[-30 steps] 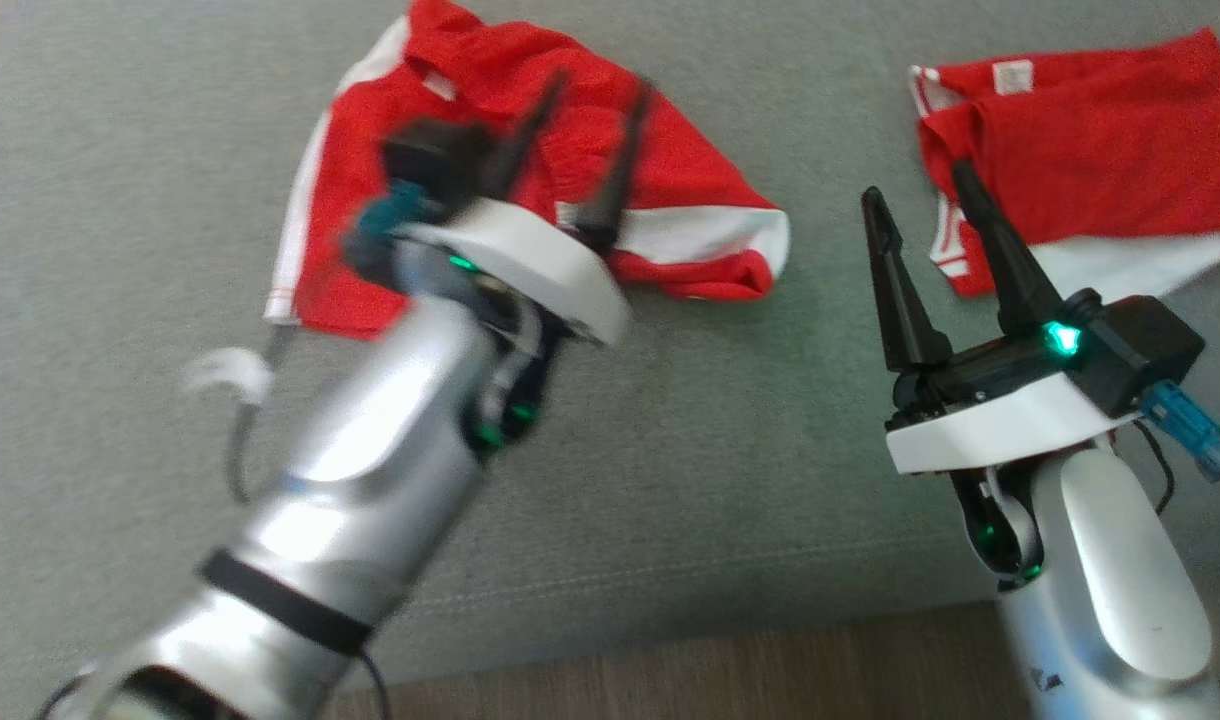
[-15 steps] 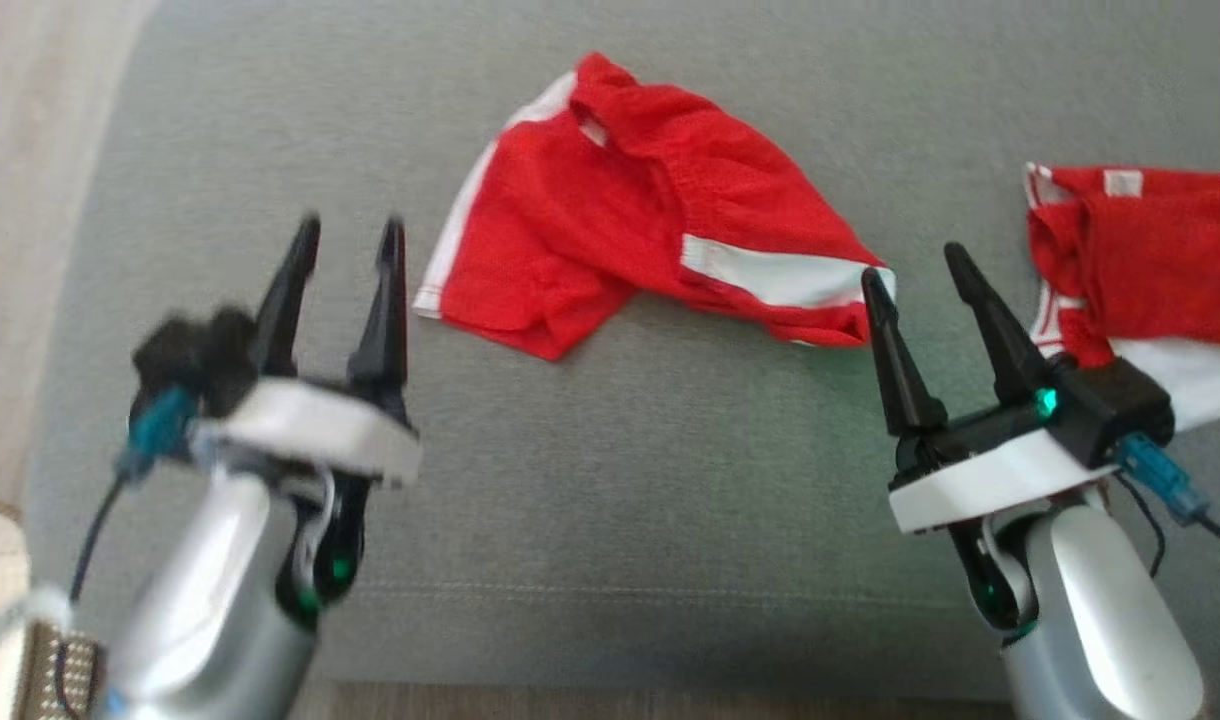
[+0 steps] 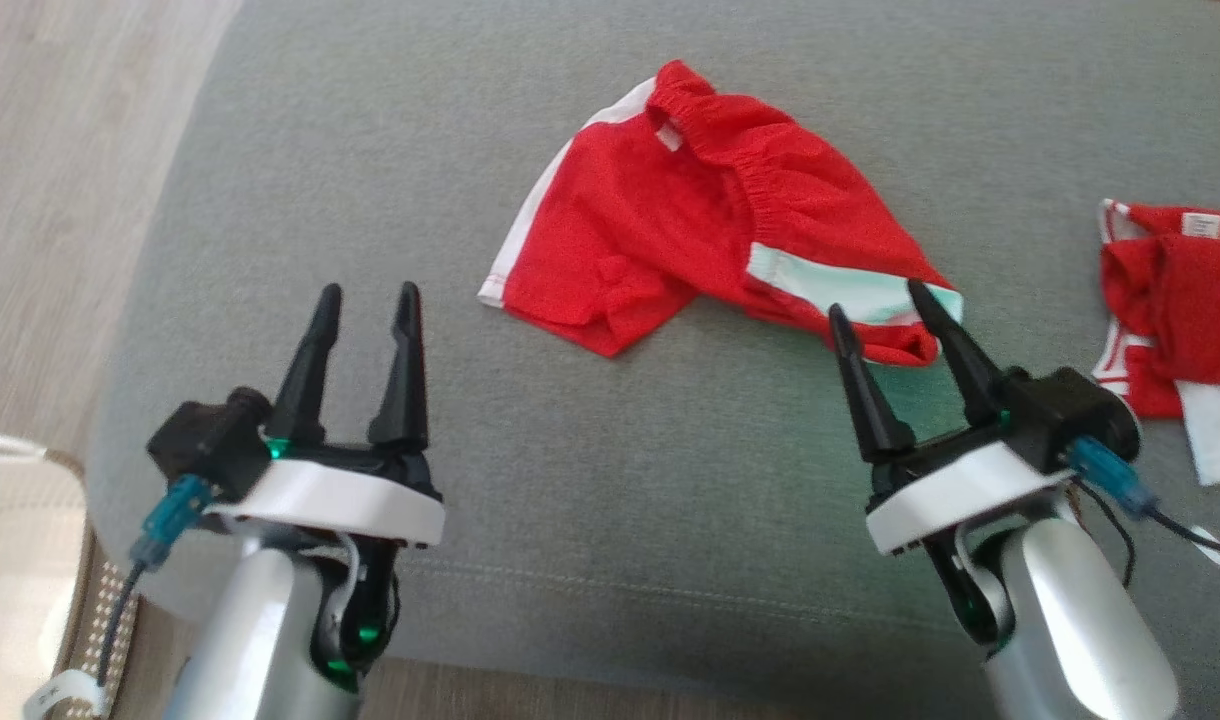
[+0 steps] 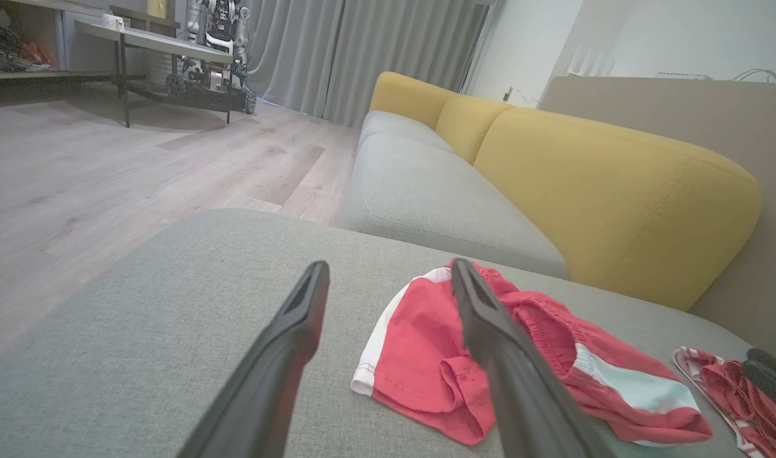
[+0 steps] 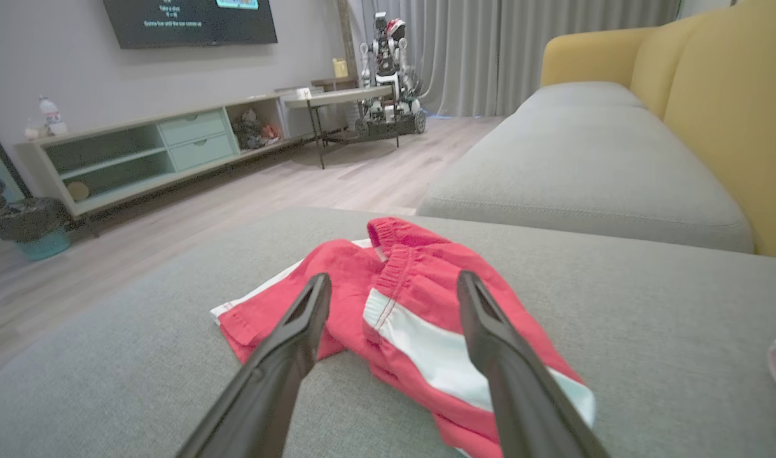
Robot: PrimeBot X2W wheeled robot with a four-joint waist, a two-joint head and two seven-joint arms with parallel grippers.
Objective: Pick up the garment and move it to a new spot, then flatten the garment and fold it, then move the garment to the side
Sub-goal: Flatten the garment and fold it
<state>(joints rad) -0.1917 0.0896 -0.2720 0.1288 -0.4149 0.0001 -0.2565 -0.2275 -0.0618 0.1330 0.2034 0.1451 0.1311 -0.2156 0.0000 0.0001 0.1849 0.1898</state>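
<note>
Hovering over the grey seat (image 3: pixel 620 480) with jaws wide and nothing held, the left gripper (image 3: pixel 367 292) sits at 8 o'clock in the head view, well apart from the cloth, while the right gripper (image 3: pixel 875 297) sits at 4 o'clock, its tips near the hem. The shorts (image 3: pixel 710 230) lie rumpled and half doubled at 12 o'clock, probably so each arm can take one side. Another red garment (image 3: pixel 1170 310) lies apart at 3 o'clock, seemingly set aside.
</note>
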